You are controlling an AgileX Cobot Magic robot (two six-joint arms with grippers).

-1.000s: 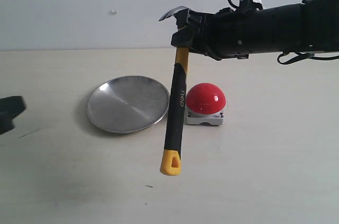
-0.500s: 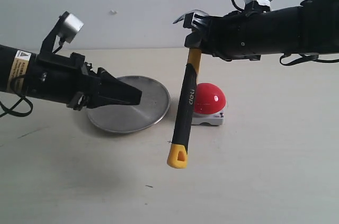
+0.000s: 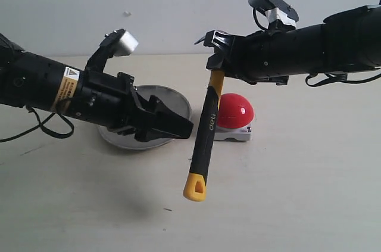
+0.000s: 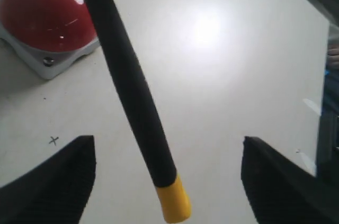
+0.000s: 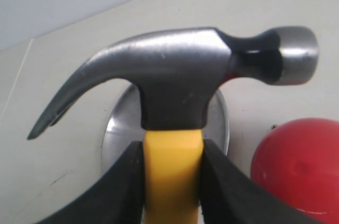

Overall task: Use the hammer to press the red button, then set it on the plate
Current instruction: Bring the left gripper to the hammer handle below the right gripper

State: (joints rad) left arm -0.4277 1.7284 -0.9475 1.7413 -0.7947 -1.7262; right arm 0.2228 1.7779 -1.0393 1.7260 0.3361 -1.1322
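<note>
The hammer [image 3: 205, 130] hangs head-up in the air, black handle and yellow looped end slanting down in front of the red button [image 3: 235, 111]. My right gripper [image 3: 215, 68] is shut on its yellow neck [image 5: 172, 160] just under the dark metal head [image 5: 175, 78]. My left gripper [image 3: 181, 127] is open, its fingers [image 4: 58, 176] wide apart on either side of the handle's lower end [image 4: 135, 97] without touching it. The silver plate [image 3: 175, 100] lies on the table behind the left arm, partly hidden. The red button [image 4: 42, 12] also shows in the left wrist view.
The pale tabletop [image 3: 286, 192] stretches in front and to the right of the button. A light wall [image 3: 166, 8] closes the back. Both black arms reach over the table's middle from either side.
My left arm has come in from the left and its open gripper has reached the hammer's handle. The right gripper has shifted slightly, the hammer still hanging from it.
</note>
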